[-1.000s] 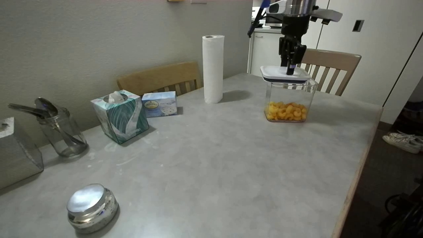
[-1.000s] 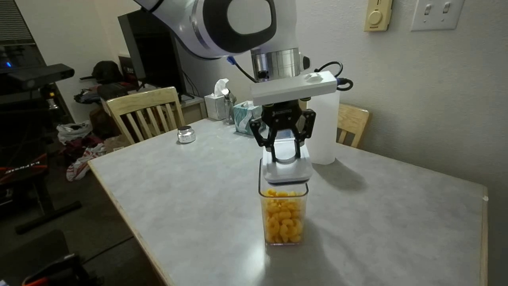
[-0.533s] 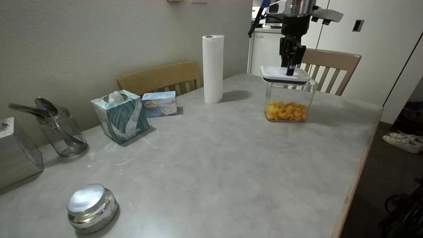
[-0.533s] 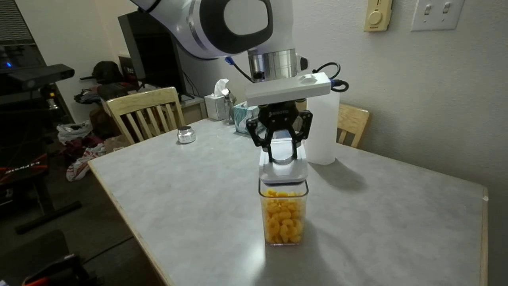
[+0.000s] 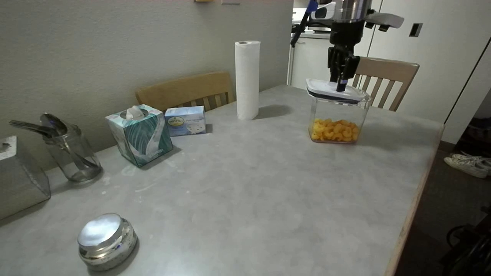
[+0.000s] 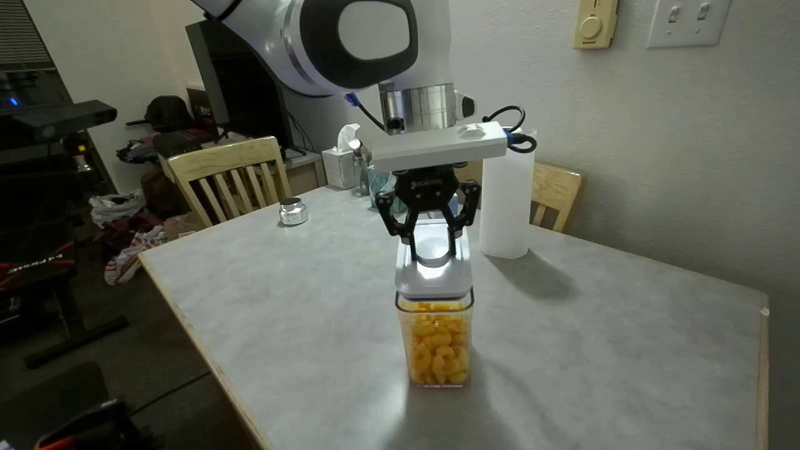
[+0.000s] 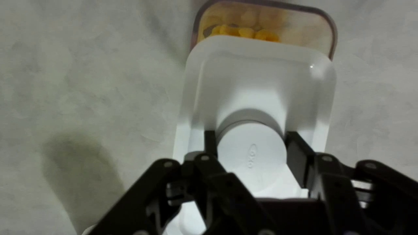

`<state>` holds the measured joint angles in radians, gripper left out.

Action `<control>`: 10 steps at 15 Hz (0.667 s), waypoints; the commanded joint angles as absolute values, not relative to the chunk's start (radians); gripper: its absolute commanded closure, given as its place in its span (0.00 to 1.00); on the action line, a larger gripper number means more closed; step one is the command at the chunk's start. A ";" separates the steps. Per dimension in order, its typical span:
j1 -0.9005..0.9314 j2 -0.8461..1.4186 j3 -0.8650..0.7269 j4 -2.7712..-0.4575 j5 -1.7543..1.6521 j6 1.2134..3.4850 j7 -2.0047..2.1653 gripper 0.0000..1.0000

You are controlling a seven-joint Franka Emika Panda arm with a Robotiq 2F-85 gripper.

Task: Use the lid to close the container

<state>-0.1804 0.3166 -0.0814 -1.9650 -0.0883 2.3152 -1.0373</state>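
Observation:
The flat white lid [image 5: 320, 87] rests tilted on the clear container [image 5: 337, 132], its end beyond the gripper lower. My gripper [image 7: 250, 143] is shut on the round raised centre piece [image 7: 251, 156] of the lid, one finger pad on each side. In the wrist view a strip of the container's opening [image 7: 300, 31] with orange-yellow pieces shows past the lid's far edge, so the lid is offset lengthwise. An exterior view has the lid [image 6: 431, 284] over the back of the container [image 6: 437, 350], the front rim uncovered. The lid does not touch the rim all round.
A paper-towel roll [image 5: 247, 80] stands on the table [image 5: 245, 199] behind the container. Along the wall are a small blue box [image 5: 186, 122], a teal tissue box [image 5: 144, 138], a cutlery jar [image 5: 80, 157] and a grey box [image 5: 23, 184]. A shiny metal dome [image 5: 107, 241] sits apart.
The gripper and lid have moved lower and sideways, and the lid has gone from nearly level to tilted. The container has slid a little the same way. The grip has stayed the same.

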 commanded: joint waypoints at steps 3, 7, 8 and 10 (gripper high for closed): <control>-0.181 0.301 -0.081 -2.025 -0.123 2.312 -1.033 0.71; -0.180 0.294 -0.085 -2.022 -0.150 2.283 -1.036 0.71; -0.182 0.295 -0.085 -2.019 -0.156 2.271 -1.044 0.71; -0.184 0.295 -0.083 -2.018 -0.163 2.244 -1.057 0.71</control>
<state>-0.1806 0.3029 -0.0827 -1.9819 -0.1340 2.2823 -1.0394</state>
